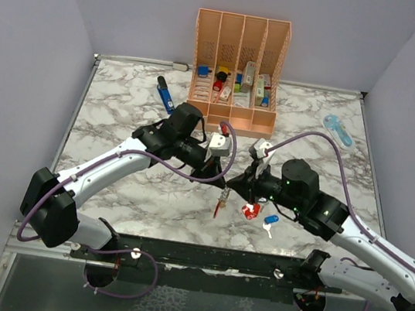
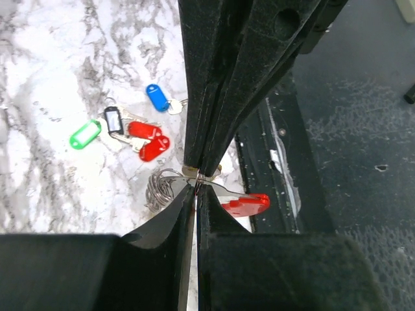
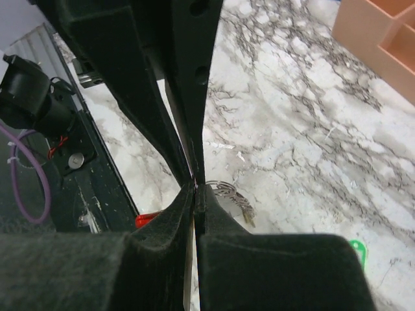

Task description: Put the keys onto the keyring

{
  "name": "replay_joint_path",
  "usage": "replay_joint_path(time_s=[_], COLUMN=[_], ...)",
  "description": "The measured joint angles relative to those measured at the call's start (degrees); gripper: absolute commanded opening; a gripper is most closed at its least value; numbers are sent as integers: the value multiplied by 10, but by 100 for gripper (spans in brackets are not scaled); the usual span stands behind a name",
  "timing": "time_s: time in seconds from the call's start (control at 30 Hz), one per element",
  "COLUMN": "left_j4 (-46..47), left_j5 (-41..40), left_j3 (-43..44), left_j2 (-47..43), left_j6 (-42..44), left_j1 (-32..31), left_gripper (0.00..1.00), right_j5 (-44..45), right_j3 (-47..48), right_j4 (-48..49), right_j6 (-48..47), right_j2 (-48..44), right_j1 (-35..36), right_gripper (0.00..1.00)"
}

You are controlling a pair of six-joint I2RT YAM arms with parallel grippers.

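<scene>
Top view: over the marble surface (image 1: 120,111), the left hand (image 1: 220,177) and right hand (image 1: 238,184) meet tip to tip. The keyring (image 1: 221,200) hangs in the air just below that meeting point. The keys (image 1: 255,213) lie on the surface just beside it, under the right arm, with two red tags and one blue tag showing. At the back stand one orange rack (image 1: 237,70), one dark-blue pen-shaped tool (image 1: 166,94) to its left and one pale-blue gadget (image 1: 338,130) to its right.

Left wrist view: the left hand (image 2: 194,194) has its fingers pressed together, clamped on the thin wire of the keyring (image 2: 159,188). The coil hangs to the left and a red tab to the right. The right hand (image 2: 198,159) comes in from above, fingers together, its tips at the same wire. Five tagged keys (image 2: 130,126) lie on the surface: one green, one black, two red and one blue.

Right wrist view: the right hand (image 3: 194,194) is closed, its tips against those of the left hand (image 3: 191,162). The keyring (image 3: 227,191) juts out beside that joint. Whether the right hand pinches the wire cannot be told. One green tag shows at the lower right.
</scene>
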Motion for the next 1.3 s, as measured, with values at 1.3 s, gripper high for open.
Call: replay_joint_path(time_s=[1.3], left_j4=[1], left_j5=[-143], left_j3=[96], left_j2=[10], left_j6=[-66], left_j1=[41], left_gripper=[25], right_j5=[398], right_j3=[435], right_j4=[-553], right_j6=[929], right_j2=[338], right_j1=[-1], right_gripper=[1])
